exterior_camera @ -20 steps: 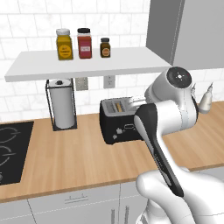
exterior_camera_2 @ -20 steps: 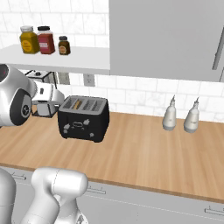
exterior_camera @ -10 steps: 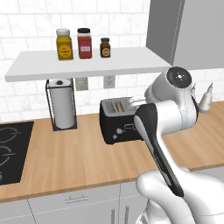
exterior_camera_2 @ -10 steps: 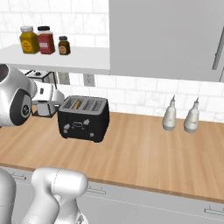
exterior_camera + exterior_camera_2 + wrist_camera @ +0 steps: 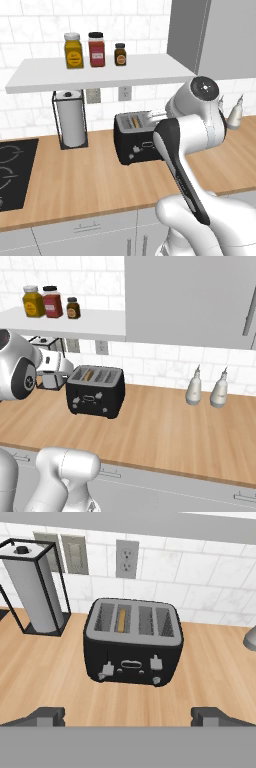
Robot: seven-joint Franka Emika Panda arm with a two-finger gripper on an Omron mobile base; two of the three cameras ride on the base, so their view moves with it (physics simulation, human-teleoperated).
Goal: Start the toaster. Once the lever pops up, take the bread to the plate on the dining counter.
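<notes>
Black toaster (image 5: 132, 643) holds bread (image 5: 121, 620) in one slot.

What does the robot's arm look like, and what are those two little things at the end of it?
The arm is glossy white with fat rounded segments, dark grey round caps on its joints and a long black stripe down one link. No cables show. The two little things are its gripper: two small, blocky dark grey fingertips, plain, with no markings.

No text, brand or number can be read anywhere. The three jars (image 5: 95, 49) on the shelf carry label patches too blurred to read, and the toaster (image 5: 132, 642) front shows only unmarked controls.
</notes>
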